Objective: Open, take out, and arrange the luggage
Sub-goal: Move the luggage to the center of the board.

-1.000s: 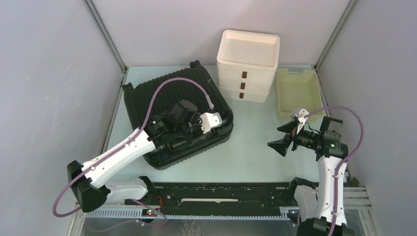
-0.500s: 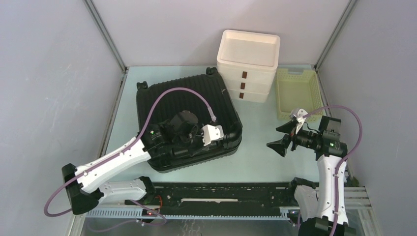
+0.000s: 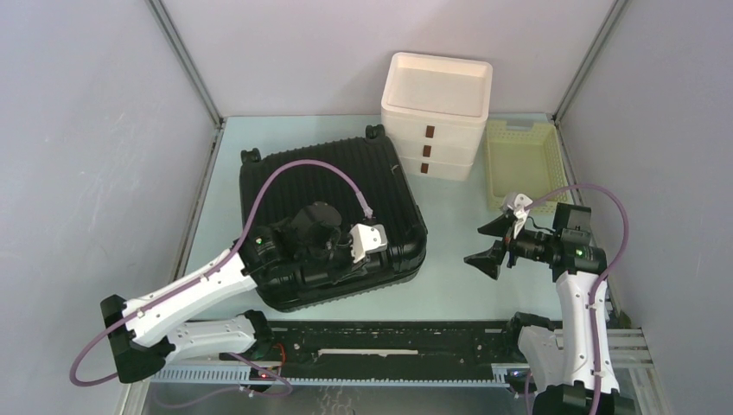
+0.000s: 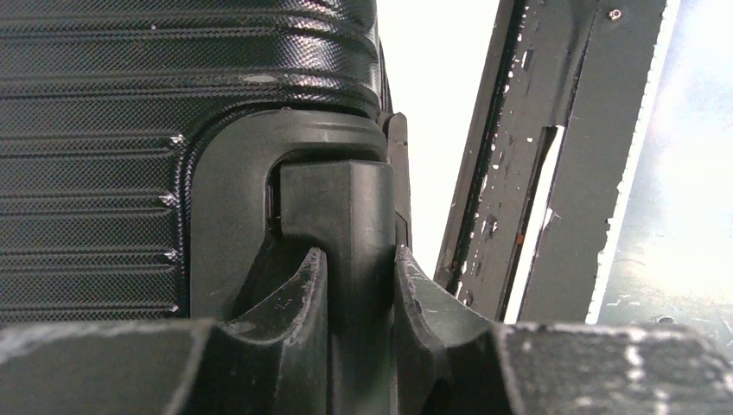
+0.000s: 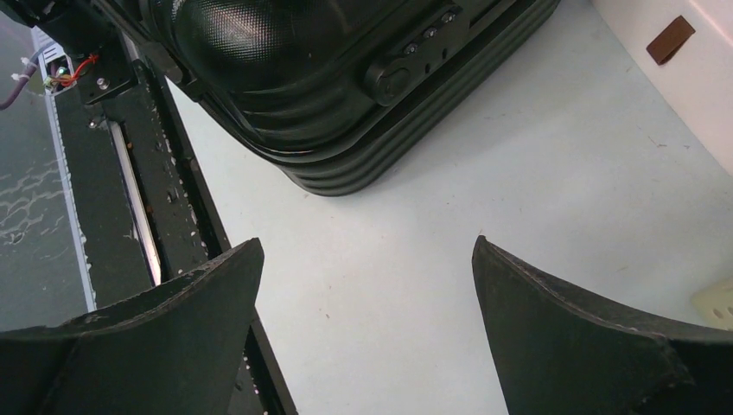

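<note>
Pale blue-green table [image 3: 449, 277], walled by grey panels, seen from above; we list its contents by the clock, taking the table's middle as the dial's centre.

Item 1: luggage [image 3: 328, 186]. Black ribbed hard shell, lying flat and shut at 9 o'clock, turned slightly off square. We see two wheel stubs on its 12 o'clock edge. Its corner toward 1 o'clock sits just beside item 4; we cannot tell whether they touch.

Item 2: left gripper [image 4: 359, 255]. It is at the case's 6 o'clock edge, over the shell. We record the jaws as drawn in narrow, one finger [image 4: 298, 303] on each side of the black handle [image 4: 341, 207] and pressed against it. A purple cable [image 3: 285, 173] arcs over the lid.

Item 3: right gripper [image 5: 367, 244]. It hangs above bare table at 3 o'clock. We find the jaws spread to their widest with nothing between them, pointing toward 9 o'clock at the case's rounded corner and its side latch [image 5: 393, 79].

Item 4: white three-drawer box [image 3: 432, 130] with brown pulls, at 12 o'clock.

Item 5: pale yellow slatted basket [image 3: 523, 160], at 2 o'clock, just beside item 4.

Item 6: black rail [image 3: 389, 341] along the 6 o'clock edge, between the arm bases.
</note>
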### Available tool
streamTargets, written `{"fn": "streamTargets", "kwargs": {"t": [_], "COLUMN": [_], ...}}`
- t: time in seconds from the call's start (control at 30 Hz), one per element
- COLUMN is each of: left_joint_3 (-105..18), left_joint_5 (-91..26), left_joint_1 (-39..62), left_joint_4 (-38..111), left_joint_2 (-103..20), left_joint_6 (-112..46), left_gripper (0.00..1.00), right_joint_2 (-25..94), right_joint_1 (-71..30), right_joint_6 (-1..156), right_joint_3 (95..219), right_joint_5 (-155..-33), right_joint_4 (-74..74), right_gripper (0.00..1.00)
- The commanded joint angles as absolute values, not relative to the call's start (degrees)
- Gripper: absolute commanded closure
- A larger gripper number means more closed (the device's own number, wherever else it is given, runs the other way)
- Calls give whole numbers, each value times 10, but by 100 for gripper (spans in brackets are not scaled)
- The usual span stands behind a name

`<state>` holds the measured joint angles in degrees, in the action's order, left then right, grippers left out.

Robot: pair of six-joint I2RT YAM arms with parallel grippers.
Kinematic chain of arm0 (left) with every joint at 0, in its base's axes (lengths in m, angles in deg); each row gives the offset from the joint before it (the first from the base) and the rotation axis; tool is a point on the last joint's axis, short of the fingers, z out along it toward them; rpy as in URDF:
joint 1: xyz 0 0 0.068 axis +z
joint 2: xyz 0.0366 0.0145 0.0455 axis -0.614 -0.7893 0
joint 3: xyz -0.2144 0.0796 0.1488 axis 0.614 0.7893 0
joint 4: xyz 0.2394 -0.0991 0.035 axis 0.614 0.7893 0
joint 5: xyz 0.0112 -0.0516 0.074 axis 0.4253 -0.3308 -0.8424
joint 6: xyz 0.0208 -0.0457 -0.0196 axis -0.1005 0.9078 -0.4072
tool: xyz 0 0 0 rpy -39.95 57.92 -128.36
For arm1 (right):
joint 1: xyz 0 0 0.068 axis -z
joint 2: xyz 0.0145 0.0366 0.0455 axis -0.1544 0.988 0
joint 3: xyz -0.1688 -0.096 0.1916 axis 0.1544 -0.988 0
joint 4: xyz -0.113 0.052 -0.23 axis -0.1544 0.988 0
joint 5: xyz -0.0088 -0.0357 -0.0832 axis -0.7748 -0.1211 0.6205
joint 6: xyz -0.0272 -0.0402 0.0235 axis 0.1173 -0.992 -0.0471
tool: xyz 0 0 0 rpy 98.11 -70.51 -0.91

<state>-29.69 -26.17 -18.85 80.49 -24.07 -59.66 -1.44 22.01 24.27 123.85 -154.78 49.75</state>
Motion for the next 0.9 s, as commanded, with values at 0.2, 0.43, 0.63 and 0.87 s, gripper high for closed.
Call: {"fn": "streamTargets", "kwargs": {"t": [0.2, 0.43, 0.63, 0.87], "left_joint_3": [-344, -365, -359, -312], "left_joint_5": [-318, -316, -281, -214], "left_joint_1": [-161, 27, 271, 516], "left_joint_4": [849, 803, 757, 638], "left_joint_2": [-180, -103, -116, -193], "left_joint_6": [-463, -352, -274, -154], "left_gripper": [29, 4, 4, 3], "right_joint_2": [-18, -18, -17, -10], "right_joint_1": [203, 197, 195, 178], "right_joint_6": [213, 207, 207, 246], "right_joint_3": [1238, 1237, 1237, 1235], "right_joint_5": [-1557, -1557, -1559, -1551], "right_joint_4": [505, 509, 509, 478], "right_gripper": [0, 0, 0, 0]}}
